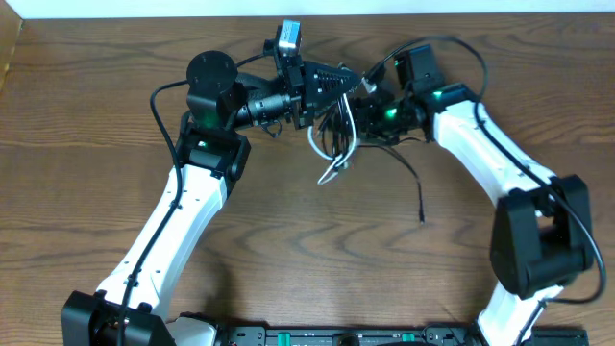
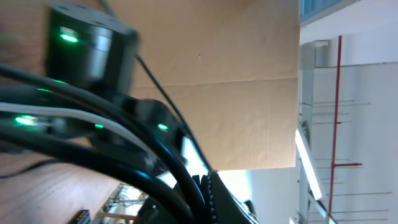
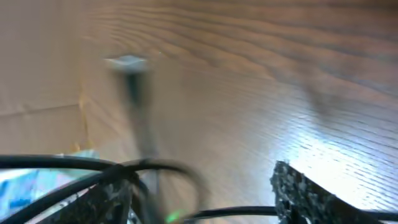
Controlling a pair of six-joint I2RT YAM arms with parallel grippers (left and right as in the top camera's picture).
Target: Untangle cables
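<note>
Near the middle of the counter's (image 1: 288,259) far edge, the white cable (image 1: 348,154) and black cable (image 1: 420,202) hang tangled between both arms. The right gripper (image 3: 205,193) stands spread apart; the left gripper (image 1: 354,85) is shut.

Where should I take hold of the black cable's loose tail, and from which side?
Grip the black cable on its straight tail, just short of the plug end. Come in from the side and close across the cord. That stretch appears to hang in the air above the table, apart from the white cable and the tangle hanging between the arms.
</note>
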